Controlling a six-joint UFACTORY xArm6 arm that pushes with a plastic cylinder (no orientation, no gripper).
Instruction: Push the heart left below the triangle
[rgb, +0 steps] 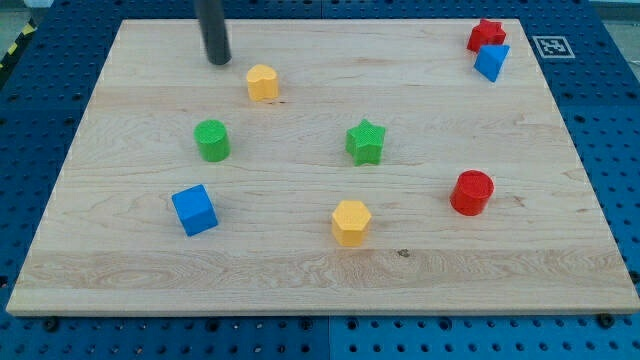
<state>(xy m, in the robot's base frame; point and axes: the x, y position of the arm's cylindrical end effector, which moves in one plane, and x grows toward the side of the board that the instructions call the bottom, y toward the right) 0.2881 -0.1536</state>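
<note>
Looking across a pale wooden tabletop (300, 290), the view takes in eight small coloured blocks and one dark rod. The rod is cut off by the far edge of the view, so only its lower length shows. The arm ends in this rod rather than jaws, so nothing is gripped. My tip (219, 62) rests on the tabletop at the far left, touching no block.

The yellow heart (262, 82) sits just right of my tip and slightly nearer, with a clear gap between them. Its notch is hard to make out at this size. The blue triangle (491, 62) lies far off at the far right corner, and the red star (486, 34) sits directly behind it, appearing to touch it and partly hidden by it.

A green cylinder (212, 140) stands near the heart on the left. A green star (366, 142) sits at the centre. A blue cube (194, 210) lies near left, a yellow hexagon (351, 221) near centre, and a red cylinder (471, 192) near right.
</note>
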